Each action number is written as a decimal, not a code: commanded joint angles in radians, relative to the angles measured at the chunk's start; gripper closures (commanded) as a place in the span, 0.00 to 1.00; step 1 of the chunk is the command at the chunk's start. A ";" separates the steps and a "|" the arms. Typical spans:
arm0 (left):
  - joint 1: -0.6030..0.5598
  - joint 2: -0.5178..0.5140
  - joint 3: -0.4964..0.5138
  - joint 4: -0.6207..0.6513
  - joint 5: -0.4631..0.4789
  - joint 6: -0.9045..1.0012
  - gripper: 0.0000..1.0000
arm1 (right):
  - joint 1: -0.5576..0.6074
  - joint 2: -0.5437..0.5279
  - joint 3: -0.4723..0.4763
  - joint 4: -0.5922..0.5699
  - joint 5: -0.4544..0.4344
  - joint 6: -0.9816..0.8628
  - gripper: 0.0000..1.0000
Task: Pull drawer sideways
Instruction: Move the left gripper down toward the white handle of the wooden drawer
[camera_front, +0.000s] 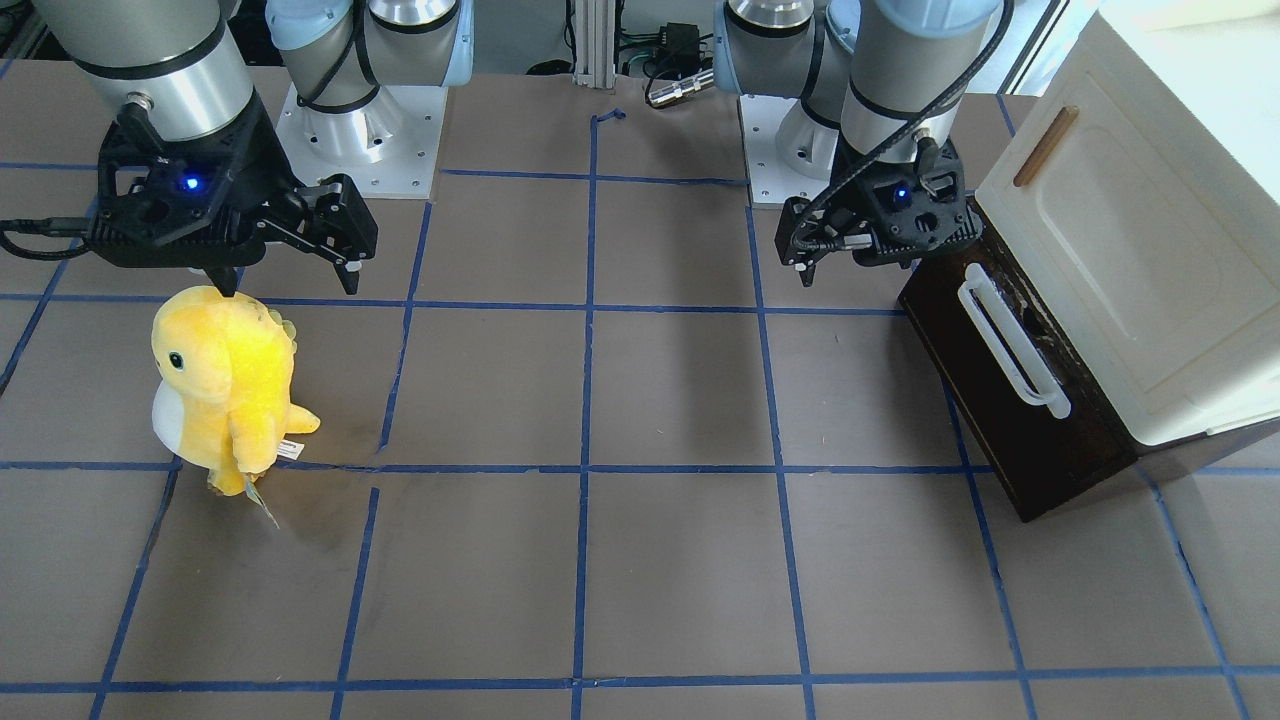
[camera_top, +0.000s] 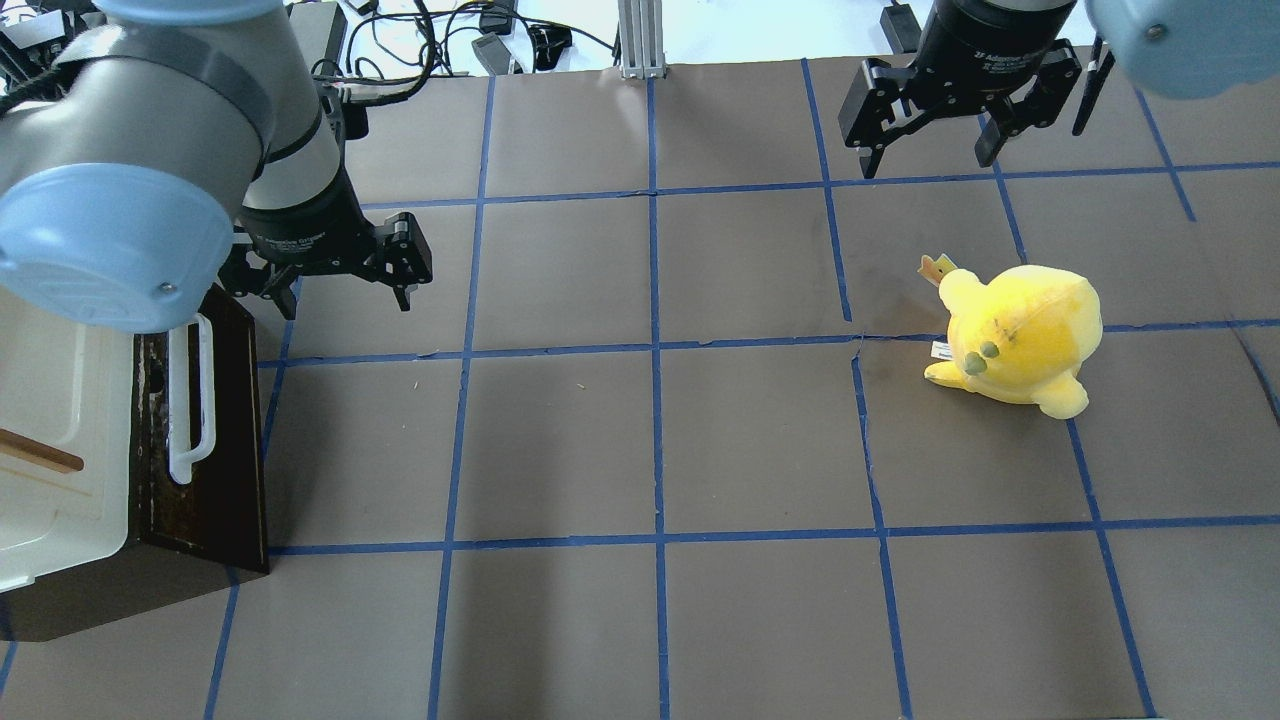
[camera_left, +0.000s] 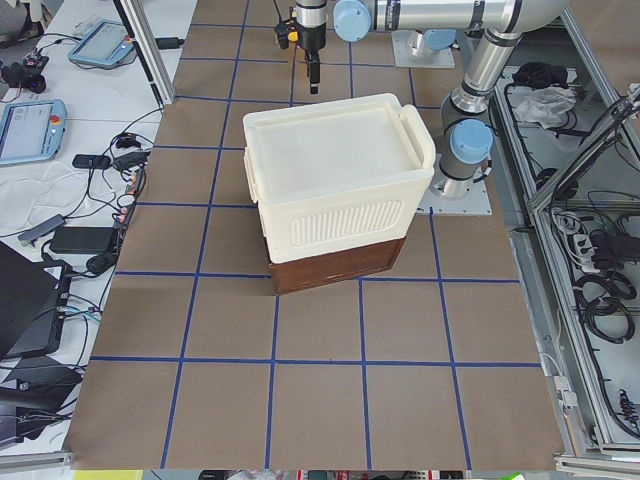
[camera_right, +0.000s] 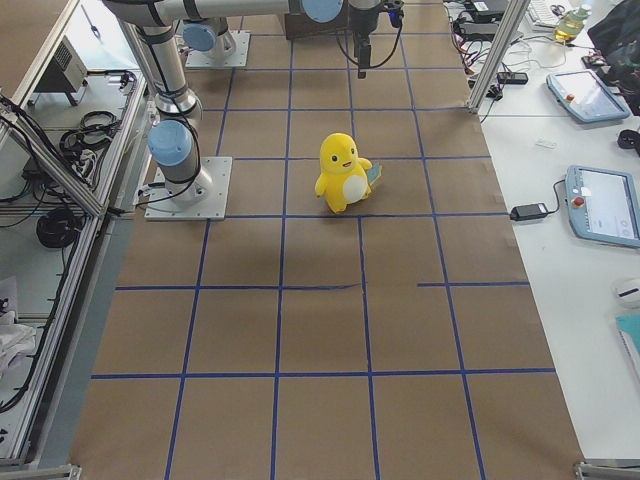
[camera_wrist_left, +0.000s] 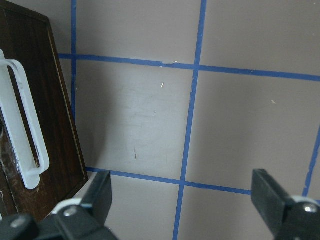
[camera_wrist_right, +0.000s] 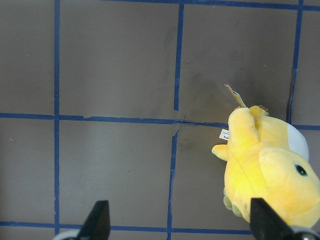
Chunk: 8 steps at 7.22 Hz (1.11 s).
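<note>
The dark brown drawer (camera_front: 1010, 440) sits under a cream-white cabinet (camera_front: 1130, 250), its long white bar handle (camera_front: 1010, 345) facing the table's middle. None of its inside shows. It also shows in the overhead view (camera_top: 220, 480) with its handle (camera_top: 190, 400), and at the left of the left wrist view (camera_wrist_left: 50, 100). My left gripper (camera_top: 330, 295) (camera_front: 858, 268) (camera_wrist_left: 185, 200) is open and empty. It hangs just off the drawer's corner nearest the robot base, touching nothing. My right gripper (camera_top: 927, 165) (camera_front: 290, 288) (camera_wrist_right: 180, 222) is open and empty, far across the table.
A yellow plush toy (camera_top: 1020, 335) (camera_front: 225, 385) (camera_wrist_right: 270, 160) stands on the table just in front of my right gripper. The cabinet door has a small wooden handle (camera_front: 1045, 147). Blue tape lines grid the brown table (camera_top: 650, 440).
</note>
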 joint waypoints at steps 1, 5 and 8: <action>-0.058 -0.049 -0.041 0.008 0.155 -0.144 0.00 | 0.000 0.000 0.000 0.000 0.000 0.000 0.00; -0.088 -0.118 -0.189 -0.003 0.486 -0.217 0.00 | 0.000 0.000 0.000 0.000 0.000 0.000 0.00; -0.084 -0.201 -0.200 -0.005 0.590 -0.216 0.00 | 0.000 0.000 0.000 0.000 0.000 0.000 0.00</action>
